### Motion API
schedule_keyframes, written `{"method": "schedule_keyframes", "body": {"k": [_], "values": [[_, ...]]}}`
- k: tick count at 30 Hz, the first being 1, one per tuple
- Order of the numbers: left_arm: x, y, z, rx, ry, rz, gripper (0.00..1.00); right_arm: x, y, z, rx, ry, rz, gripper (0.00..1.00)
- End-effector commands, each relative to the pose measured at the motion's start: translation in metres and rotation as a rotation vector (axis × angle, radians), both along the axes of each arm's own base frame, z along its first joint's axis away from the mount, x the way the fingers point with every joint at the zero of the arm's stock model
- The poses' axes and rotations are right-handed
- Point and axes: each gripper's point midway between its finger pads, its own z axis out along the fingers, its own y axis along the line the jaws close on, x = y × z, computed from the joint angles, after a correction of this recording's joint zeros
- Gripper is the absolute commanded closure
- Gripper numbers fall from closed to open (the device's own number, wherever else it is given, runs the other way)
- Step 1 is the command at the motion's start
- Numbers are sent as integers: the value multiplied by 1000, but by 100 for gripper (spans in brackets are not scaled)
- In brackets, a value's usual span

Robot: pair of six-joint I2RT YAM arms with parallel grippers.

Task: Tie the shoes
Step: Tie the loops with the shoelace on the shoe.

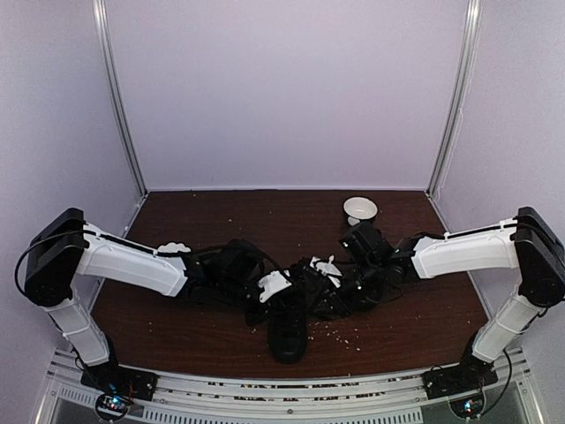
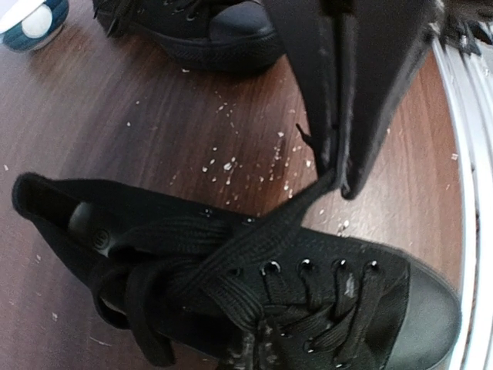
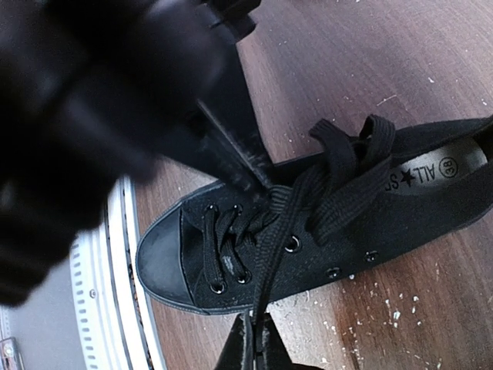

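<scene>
Shoe [image 3: 323,239] lies on table [image 2: 139,123] at near edge, toe by the metal rail [image 3: 100,270]. Second shoe [image 2: 208,31] is just to the right of it. Left gripper [image 2: 336,173] has jaws pinched together on one lace strand [image 2: 285,212] rising from the eyelets. Right gripper [image 3: 254,343] has jaws fully closed on the other strand [image 3: 269,262], off the shoe's side. Laces look loose, no bow yet. To do this step well: firm pinches, pull both strands taut evenly, cross them low over the tongue, don't drag the shoe.

Two arms [image 1: 132,263]: white link shells, black joints, thin black cables
</scene>
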Motion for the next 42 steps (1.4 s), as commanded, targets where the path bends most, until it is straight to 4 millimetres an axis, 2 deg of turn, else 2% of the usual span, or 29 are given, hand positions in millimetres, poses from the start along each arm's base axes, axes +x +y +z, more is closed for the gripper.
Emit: {"method": "schedule_keyframes", "body": {"k": [1,6,13,17,25,32,39,40,42], "values": [[11,5,12,-6,-62,47,100,3,1,5,11,-10,5,100],[13,21,15,8,-82,76,100,-8,1,4,25,32,39,100],[8,39,4,49,-60,79,100,-14,-1,3,29,49,56,100],[8,52,-11,98,-49,94,100,-20,-2,-5,3,74,79,100],[19,60,-29,123,-10,137,100,-28,-8,-9,-30,83,105,100],[25,61,-42,145,5,143,100,-21,-18,-6,-32,66,56,100],[21,57,-40,123,7,106,100,-18,-18,-11,-38,83,43,100],[19,54,-35,102,4,81,95,-18,-15,-9,-28,87,46,100],[14,48,-17,36,-29,39,75,-17,-11,-7,-13,87,51,100]]}}
